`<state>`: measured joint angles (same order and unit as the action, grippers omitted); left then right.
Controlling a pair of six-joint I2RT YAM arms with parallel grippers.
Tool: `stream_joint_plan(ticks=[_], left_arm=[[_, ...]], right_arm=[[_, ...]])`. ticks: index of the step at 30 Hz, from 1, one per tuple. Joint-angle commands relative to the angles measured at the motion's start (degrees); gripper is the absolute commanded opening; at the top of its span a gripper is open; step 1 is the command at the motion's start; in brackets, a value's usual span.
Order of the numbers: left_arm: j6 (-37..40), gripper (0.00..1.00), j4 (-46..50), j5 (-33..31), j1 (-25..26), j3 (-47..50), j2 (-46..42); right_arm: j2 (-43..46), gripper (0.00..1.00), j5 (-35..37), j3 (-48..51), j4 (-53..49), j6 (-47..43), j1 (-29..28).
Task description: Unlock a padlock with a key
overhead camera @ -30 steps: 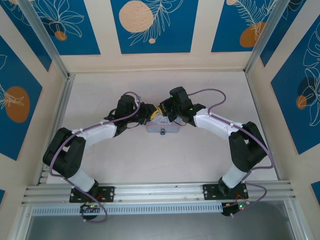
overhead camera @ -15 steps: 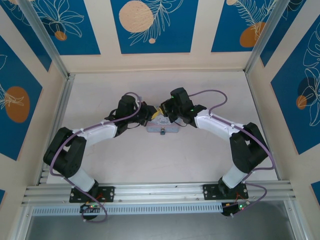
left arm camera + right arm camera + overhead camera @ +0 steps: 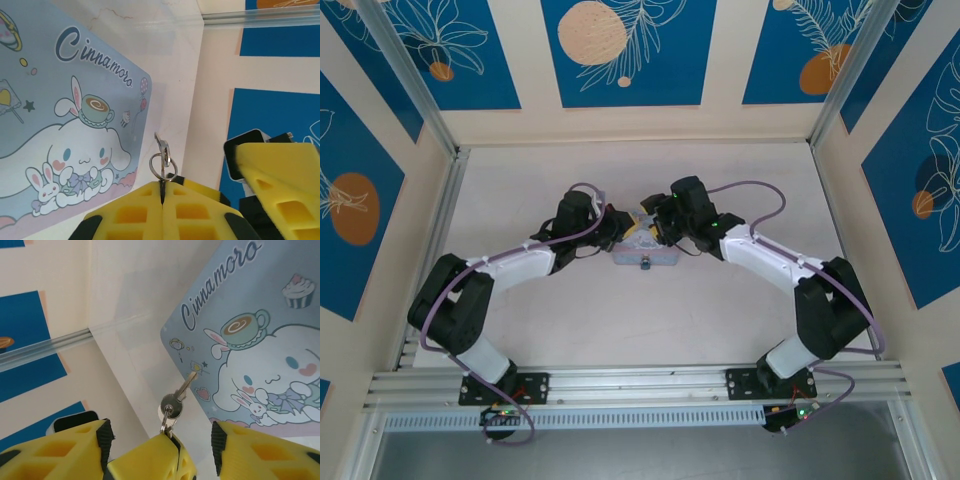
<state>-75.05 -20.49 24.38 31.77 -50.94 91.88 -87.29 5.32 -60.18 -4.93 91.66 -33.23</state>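
Two things could go wrong from here. My left claw (image 3: 162, 192) is pressed fully shut, but all it pinches is the thin wire ring (image 3: 162, 167). The small silver metal key (image 3: 180, 391) hangs loose on that ring, so it can swing or twist as soon as anything nudges it. My right claw (image 3: 160, 437) holds nothing, and its yellow pads (image 3: 60, 450) are spread wide enough to stand on either side of my left fingertips. If it closes off-line it would catch the ring or my own left pads instead of the key's flat head, or knock the key round. The second risk is a drop: a key let go here would fall to the pale table (image 3: 620, 320) or onto the lid of the pale blue cartoon-printed tin box (image 3: 75, 100).

The key sits just beyond my left fingertips, beside the tin's far edge. Its long axis runs from the round head at the ring out to the notched tip. It points straight away from my left pads and slants toward the tin's printed lid. The tiny dark metal padlock (image 3: 645, 265) is, as far as I can make out from above, at the tin's near side. The tip does not point at it, so I judge the key needs turning before it can go in.
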Motion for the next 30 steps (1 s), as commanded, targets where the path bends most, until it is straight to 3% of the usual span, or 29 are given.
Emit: stream_joint_plan(ticks=[1, 12, 19, 25, 30], left_arm=[[5.86, 0.0, 2.89, 0.36, 0.19, -0.41, -1.91], [27.72, 0.0, 11.82, 6.22, 0.21, -4.7, -5.23], [23.43, 0.0, 4.37, 8.51, 0.16, -2.33, -4.69], [27.84, 0.0, 7.48, 11.1, 0.15, -4.43, -4.82], [35.14, 0.0, 14.34, 15.77, 0.17, -9.32, -2.1]], right_arm=[[3.26, 0.6, -0.14, 2.2, -2.16, -1.65, 0.81], [14.11, 0.6, -3.47, 10.42, -5.13, -10.06, 5.27], [16.58, 0.6, -6.56, 17.24, 6.98, -3.99, 5.37], [15.96, 0.58, -9.47, 10.49, 0.31, -19.6, 7.75], [14.26, 0.57, -21.94, 8.49, 1.15, -34.37, 14.45]])
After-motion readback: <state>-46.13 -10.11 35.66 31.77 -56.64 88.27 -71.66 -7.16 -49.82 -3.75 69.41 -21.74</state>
